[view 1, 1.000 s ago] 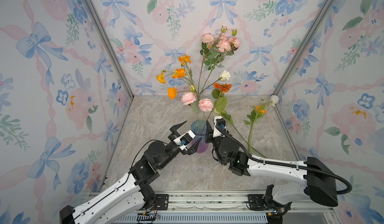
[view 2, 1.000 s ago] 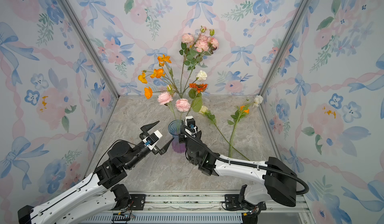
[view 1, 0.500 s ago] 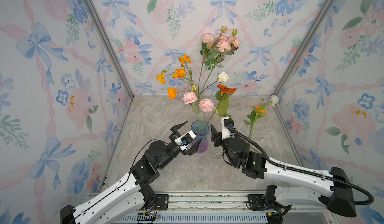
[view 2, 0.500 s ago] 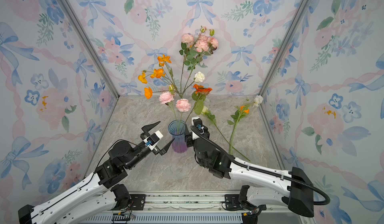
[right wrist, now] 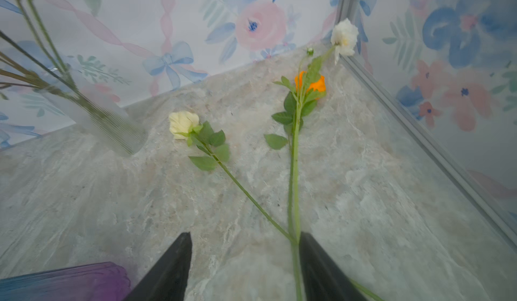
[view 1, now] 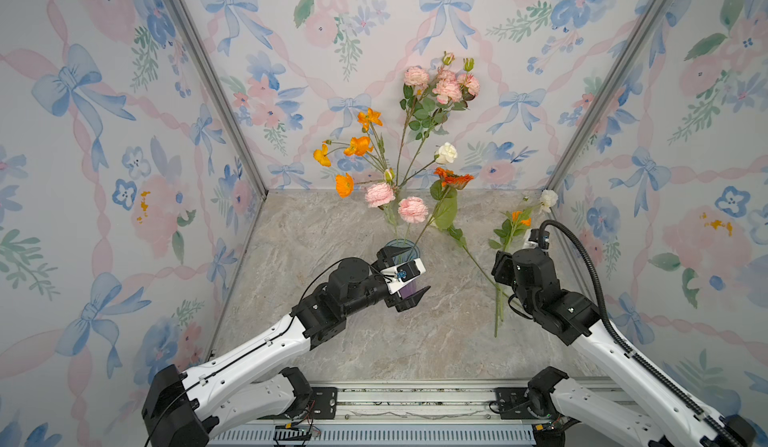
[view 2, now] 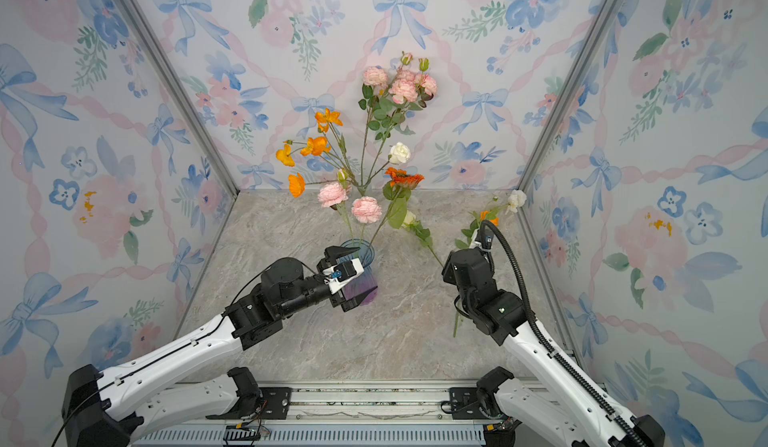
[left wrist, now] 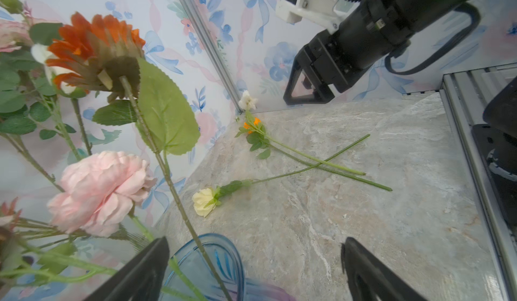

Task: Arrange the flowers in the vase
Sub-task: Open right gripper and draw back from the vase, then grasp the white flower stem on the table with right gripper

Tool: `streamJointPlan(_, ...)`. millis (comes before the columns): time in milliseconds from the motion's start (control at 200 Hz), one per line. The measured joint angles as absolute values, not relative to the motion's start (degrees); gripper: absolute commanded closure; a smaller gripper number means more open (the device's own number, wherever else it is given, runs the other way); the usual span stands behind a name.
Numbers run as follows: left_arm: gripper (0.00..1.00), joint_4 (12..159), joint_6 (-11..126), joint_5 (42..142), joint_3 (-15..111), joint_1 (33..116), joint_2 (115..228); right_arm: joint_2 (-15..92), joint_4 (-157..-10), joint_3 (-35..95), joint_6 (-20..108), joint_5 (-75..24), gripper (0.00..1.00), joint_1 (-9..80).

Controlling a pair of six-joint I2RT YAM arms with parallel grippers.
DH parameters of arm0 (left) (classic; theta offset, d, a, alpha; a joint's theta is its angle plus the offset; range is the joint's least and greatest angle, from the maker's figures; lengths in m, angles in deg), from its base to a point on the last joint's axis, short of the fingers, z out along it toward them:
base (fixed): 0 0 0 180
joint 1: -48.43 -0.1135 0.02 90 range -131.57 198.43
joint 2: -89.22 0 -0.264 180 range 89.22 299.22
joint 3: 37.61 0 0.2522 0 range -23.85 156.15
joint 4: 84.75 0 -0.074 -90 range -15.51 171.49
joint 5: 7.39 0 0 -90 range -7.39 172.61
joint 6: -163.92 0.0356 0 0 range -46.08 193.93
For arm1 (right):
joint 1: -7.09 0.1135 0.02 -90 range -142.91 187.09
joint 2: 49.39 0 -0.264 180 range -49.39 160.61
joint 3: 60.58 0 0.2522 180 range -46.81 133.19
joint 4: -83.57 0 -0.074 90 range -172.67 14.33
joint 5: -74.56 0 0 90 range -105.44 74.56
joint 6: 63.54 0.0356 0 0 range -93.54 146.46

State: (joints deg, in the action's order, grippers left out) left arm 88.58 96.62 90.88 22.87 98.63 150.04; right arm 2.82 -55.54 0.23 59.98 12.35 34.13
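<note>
Top views: blue-to-purple ribbed glass vase (view 1: 402,246) stands upright on the grey marbled table (view 1: 365,341), about mid-table. A clear glass vase behind it holds a bunch of long green-stemmed artificial flowers (view 1: 412,209):
- pink ruffled cluster (view 1: 446,89) highest
- orange poppy-like blooms (view 1: 359,146) to the left
- one white rose (view 1: 446,153)

The blue-to-purple vase holds:
- one red-orange daisy-like bloom (view 1: 453,178)
- two pink blooms low, just above the rim

Left claw (view 1: 419,269): spread wide, one black finger on each side of the vase's upper body. In the left wrist view the vase rim (left wrist: 207,254) lies between the fingers (left wrist: 148,268), closer to one of them. I cannot tell whether they touch. The claw is not clamped on the vase.

Right claw (right wrist: 245,235): fingers apart, nothing between them, nothing held. In both top views it is mostly hidden under its own wrist, over the right side of the table. The left wrist view shows it (left wrist: 309,96) raised clear of the table, tips pointing forward and slanting down.

Three stems lie flat on the table, right of the vase and well apart from it:
- cream rose stem (right wrist: 183,123): bloom nearest the vase, stem slanting across the other two
- orange bloom stem (right wrist: 313,84): runs alongside the white one
- white bloom stem (right wrist: 344,36): bloom in the back right corner, by the metal frame post (right wrist: 391,95)

In the right wrist view the crossing point sits just beside one right-claw fingertip (right wrist: 303,238). The stems run on beneath that finger.
</note>
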Motion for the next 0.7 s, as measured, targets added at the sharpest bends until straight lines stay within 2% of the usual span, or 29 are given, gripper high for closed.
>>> streamJointPlan(105,0.02,86.2,98.2,91.6,29.2,101.5,156.6,8.0,-53.6,0.3,59.4,4.6,0.4,26.5)
streamJointPlan(170,0.02,85.1,99.7,91.2,33.0,103.0,160.6,12.5,-53.6,0.9,58.1,-0.1,0.51,21.8)
streamJointPlan(230,0.02,84.6,100.7,90.7,35.2,103.7,163.4,17.3,-53.9,2.0,56.8,-3.3,0.56,17.9)
streamJointPlan(375,0.02,83.4,101.9,90.1,35.3,103.5,166.0,29.7,-55.6,7.2,52.3,-6.3,0.6,12.8)
streamJointPlan(700,0.02,84.8,102.0,89.3,30.5,103.5,160.9,50.4,-60.3,18.5,46.6,-9.5,0.64,8.8)
